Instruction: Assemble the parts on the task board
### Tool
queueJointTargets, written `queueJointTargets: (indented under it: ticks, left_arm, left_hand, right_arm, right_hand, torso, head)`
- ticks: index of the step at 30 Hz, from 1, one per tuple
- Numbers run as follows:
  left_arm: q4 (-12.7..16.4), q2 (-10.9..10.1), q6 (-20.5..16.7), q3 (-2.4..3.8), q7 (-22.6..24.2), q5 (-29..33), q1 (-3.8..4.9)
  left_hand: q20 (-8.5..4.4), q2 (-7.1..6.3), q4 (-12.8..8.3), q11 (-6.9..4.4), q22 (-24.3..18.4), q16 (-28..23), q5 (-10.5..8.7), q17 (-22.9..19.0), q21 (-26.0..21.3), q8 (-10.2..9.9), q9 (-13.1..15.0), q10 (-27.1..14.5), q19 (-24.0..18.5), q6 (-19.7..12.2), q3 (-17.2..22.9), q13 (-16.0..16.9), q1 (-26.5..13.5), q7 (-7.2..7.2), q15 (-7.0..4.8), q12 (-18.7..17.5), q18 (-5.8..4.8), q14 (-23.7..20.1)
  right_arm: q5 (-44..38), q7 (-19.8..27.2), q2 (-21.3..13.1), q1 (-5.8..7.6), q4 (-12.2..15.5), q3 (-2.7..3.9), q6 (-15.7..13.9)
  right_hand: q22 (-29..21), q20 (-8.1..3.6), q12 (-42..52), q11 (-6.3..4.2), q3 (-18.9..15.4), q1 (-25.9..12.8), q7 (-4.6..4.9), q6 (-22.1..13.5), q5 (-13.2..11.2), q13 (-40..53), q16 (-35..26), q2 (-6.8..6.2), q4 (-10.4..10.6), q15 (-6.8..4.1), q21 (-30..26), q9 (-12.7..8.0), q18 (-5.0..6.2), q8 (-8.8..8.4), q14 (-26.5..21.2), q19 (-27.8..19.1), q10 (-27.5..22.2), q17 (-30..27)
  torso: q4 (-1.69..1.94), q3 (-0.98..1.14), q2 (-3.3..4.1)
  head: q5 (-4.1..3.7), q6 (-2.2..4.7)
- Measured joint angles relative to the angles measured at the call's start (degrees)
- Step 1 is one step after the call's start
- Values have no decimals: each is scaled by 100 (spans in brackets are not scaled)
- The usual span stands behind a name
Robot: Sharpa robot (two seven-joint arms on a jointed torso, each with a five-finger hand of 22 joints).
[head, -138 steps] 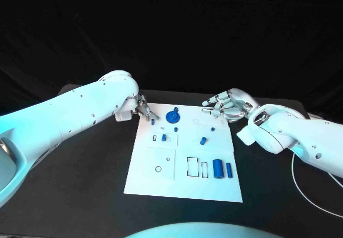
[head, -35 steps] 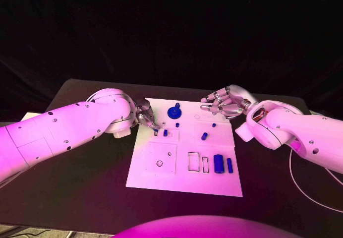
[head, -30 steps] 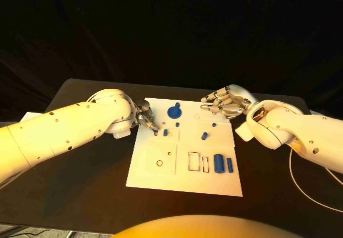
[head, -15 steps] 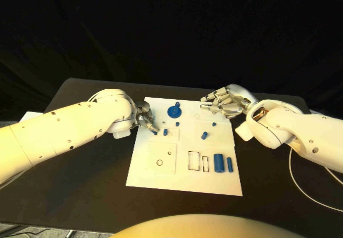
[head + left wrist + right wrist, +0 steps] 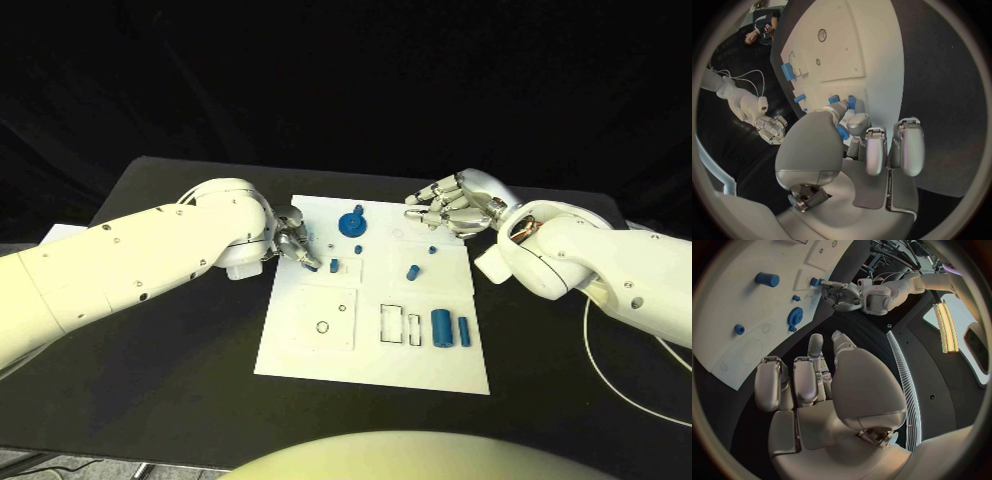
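The white task board (image 5: 372, 362) lies mid-table. My left hand (image 5: 294, 243) hovers over its left edge and pinches a small blue part (image 5: 310, 266) between thumb and fingertip; that part (image 5: 842, 131) sits just to the left of a short blue peg (image 5: 851, 102) standing in the board (image 5: 842, 55). A blue gear (image 5: 351, 224) stands at the board's far end. My right hand (image 5: 454, 210) hangs over the far right corner with fingers curled in and nothing seen in them. From its wrist I see the right hand (image 5: 811, 377), the gear (image 5: 795, 316) and a blue cylinder (image 5: 767, 279).
More blue parts rest on the board: a peg (image 5: 333, 266), a tilted piece (image 5: 413, 271), a small one (image 5: 433, 250), and two long pieces (image 5: 441, 328) beside outlined slots near the right edge. Black table (image 5: 159, 350) surrounds the board. A white cable (image 5: 606, 345) trails at the right.
The left hand has edged slightly along the board's left side with the small blue part still pinched. The right hand has stayed put.
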Motion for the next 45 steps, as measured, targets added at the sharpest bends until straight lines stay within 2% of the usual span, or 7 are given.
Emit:
queueJointTargets:
  ticks: [9,11,20,26,34,38,45]
  left_arm:
    - [-70,70,7,-1,-80,13,5]
    - [-96,92,9,-3,-96,14,6]
    - [-262,212,104,-6,-173,83,23]
    - [-335,258,161,-4,-212,134,30]
    - [-368,292,172,-5,-245,154,29]
    - [-378,307,170,-14,-265,148,21]
    - [-404,344,169,-20,-307,116,16]
  left_hand:
    - [0,62,0,-17,0,0,19,-1,0,52,47,58,0,1,63,46,-147,0,0,51,0,0]
    - [0,97,-32,-17,0,0,19,-1,0,75,48,59,0,14,94,56,-189,14,0,51,0,0]
    - [0,79,-283,-42,0,0,20,-1,0,177,139,104,0,62,345,83,-564,1,-43,85,0,1]
    - [0,13,-218,-80,2,0,43,-1,0,201,153,142,0,145,279,120,-691,-80,-44,135,0,1]
    - [-21,-45,-209,-99,4,0,47,-2,22,231,163,161,21,206,174,151,-798,-101,-84,167,0,1]
    - [-42,-76,-167,-120,4,0,47,-2,22,250,168,182,0,344,84,165,-888,-219,-84,167,-1,1]
    - [-42,-62,-110,-130,4,0,47,-3,60,280,195,215,0,399,-68,175,-1007,-234,-84,199,-1,1]
  right_arm:
    - [0,1,-4,-2,8,0,0]
    - [0,2,-5,-2,10,0,0]
    - [2,2,-8,-2,16,0,0]
    - [7,2,-9,-2,16,0,0]
    - [12,3,-16,-2,19,0,0]
    - [14,3,-18,-2,22,0,0]
    - [17,4,-20,-2,25,0,0]
  right_hand:
    - [0,0,0,0,0,0,0,0,0,0,0,0,0,0,0,0,0,0,0,0,0,0]
    - [0,0,0,0,0,0,0,0,0,0,0,0,0,0,0,0,0,0,0,0,0,0]
    - [1,0,0,0,0,0,0,0,0,1,-22,0,0,0,-22,0,0,0,0,0,0,0]
    - [0,0,0,0,0,0,0,0,0,1,-22,0,0,0,-22,0,0,0,0,0,0,1]
    - [1,0,0,0,0,0,0,0,0,1,-22,0,0,0,-22,0,0,0,0,0,0,1]
    - [-2,0,0,0,0,0,0,0,0,-2,-22,0,0,0,-22,0,0,0,0,0,0,1]
    - [-9,0,0,0,-17,-25,0,0,0,-6,-22,25,17,0,-22,0,0,0,0,0,0,-12]
  torso:
    - [-1,1,1]
    - [-1,2,1]
    - [-3,5,-2]
    - [-3,5,-2]
    - [-4,2,3]
    - [-3,2,3]
    - [-1,1,3]
  head:
    - [0,-14]
    - [-3,-18]
    - [-12,-19]
    - [-16,-14]
    - [-21,-12]
    - [-26,-14]
    - [-30,-21]
